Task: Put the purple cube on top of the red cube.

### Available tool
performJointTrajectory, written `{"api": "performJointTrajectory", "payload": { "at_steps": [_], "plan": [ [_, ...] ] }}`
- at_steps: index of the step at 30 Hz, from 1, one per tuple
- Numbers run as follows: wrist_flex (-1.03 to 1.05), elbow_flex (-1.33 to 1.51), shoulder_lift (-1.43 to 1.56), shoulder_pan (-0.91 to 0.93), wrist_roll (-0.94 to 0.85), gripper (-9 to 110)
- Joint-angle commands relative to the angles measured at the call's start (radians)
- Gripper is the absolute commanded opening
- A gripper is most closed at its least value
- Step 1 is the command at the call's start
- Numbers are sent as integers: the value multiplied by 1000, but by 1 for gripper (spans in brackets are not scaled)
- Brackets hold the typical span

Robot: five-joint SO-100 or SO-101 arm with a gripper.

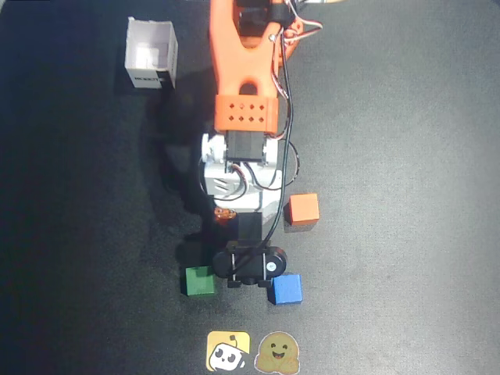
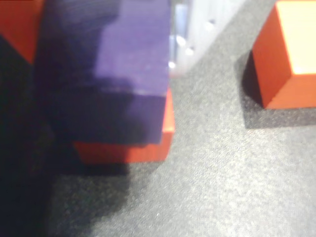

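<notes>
- In the wrist view the purple cube [image 2: 123, 64] sits on top of the red cube [image 2: 148, 143], touching it; only a strip of the red one shows under its lower and right sides.
- In the overhead view the arm [image 1: 242, 78] covers both cubes; a small reddish patch [image 1: 226, 212] shows beside the wrist, and I cannot tell what it is.
- The gripper's jaws are not clear in either view, but they clasp the purple cube. A pale blurred part [image 2: 197, 24] stands just beside the cube's upper right.
- The orange cube [image 1: 303, 209] lies near the middle of the black mat [image 1: 406, 156], to the right of the arm; the wrist view cuts it off at the right edge.
- The green cube [image 1: 200, 281] and blue cube [image 1: 287, 288] lie near the bottom edge, either side of a black camera housing [image 1: 251, 264].
- Two stickers [image 1: 228, 351] sit at the bottom edge; no writing is readable.
- A white box [image 1: 151, 55] stands near the top left corner; its dark label is too blurred to read.
</notes>
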Motion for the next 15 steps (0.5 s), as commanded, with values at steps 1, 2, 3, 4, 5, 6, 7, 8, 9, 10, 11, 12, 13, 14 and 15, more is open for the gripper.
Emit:
{"api": "performJointTrajectory", "payload": {
  "at_steps": [1,2,3,4,5,6,7,8,9,10,11,12,13,14,15],
  "plan": [
    [-3,3,15,-9,6,16],
    [-3,3,17,-9,6,16],
    [-3,3,17,-9,6,16],
    [-3,3,18,-9,6,16],
    [-3,3,18,-9,6,16],
    [-5,3,20,-9,6,17],
    [-6,3,21,-9,6,19],
    [-6,3,23,-9,9,19],
    [-6,3,23,-9,11,19],
    [-6,3,25,-9,11,19],
    [-8,3,26,-9,15,19],
    [-9,3,29,-9,15,19],
    [-11,3,29,-9,15,20],
    [-12,3,31,-9,17,20],
    [-15,3,32,-9,17,20]
  ]
}}
